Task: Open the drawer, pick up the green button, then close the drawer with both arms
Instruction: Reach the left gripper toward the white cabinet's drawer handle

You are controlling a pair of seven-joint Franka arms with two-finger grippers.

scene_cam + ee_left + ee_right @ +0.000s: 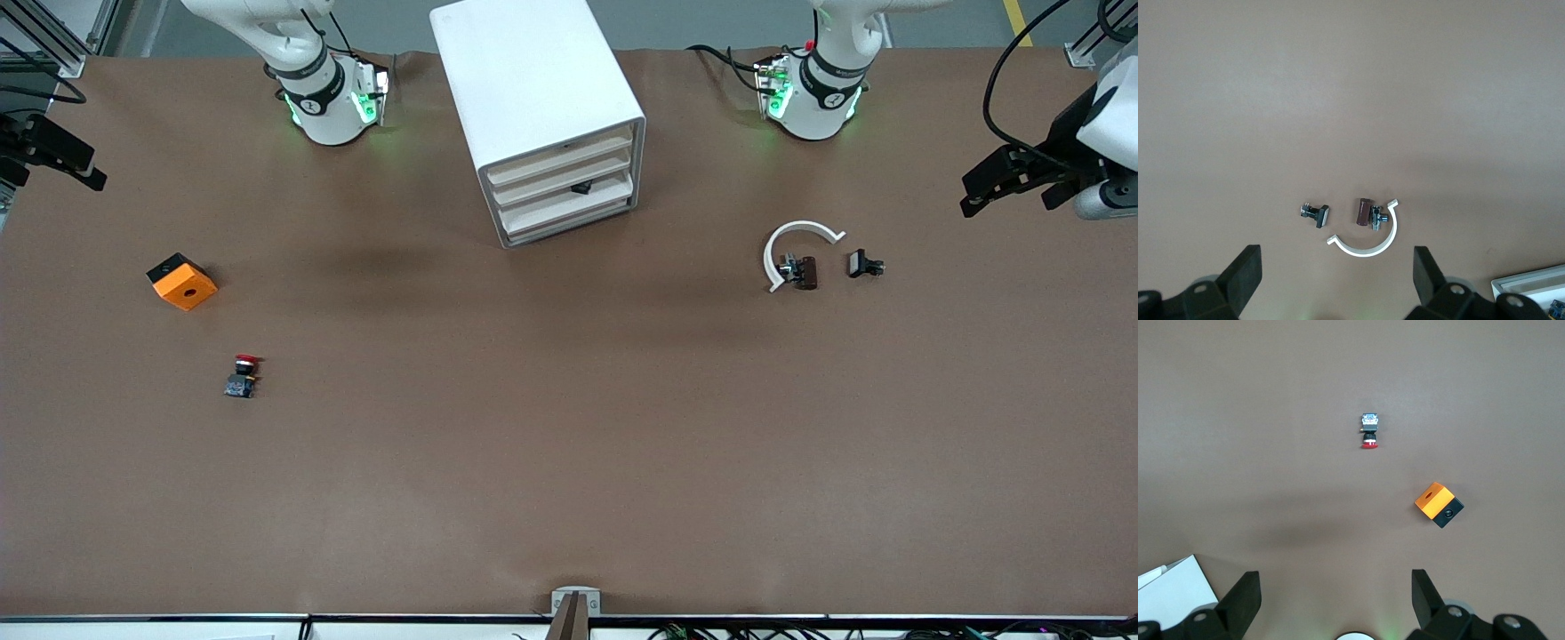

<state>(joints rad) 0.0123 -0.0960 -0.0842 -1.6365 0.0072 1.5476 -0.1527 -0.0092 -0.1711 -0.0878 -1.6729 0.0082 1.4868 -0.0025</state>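
Brown worktop [569, 444] carries white cabinet [533, 98], three drawers shut. Button not visible; dark object seen in gap above third drawer [569, 197] down, can't identify it. My left end effector [1338, 280] released, up over worktop's left-arm end near white C-ring [1368, 241]. My right end effector [1335, 600] released, over worktop's right-arm end near orange cube [1438, 505], red-capped button [1369, 431].

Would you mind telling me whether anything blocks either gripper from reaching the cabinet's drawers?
Nothing visible does. The left gripper and right gripper are both open, above bare table. The white cabinet stands between the arms' bases; the table before its drawer fronts is bare.
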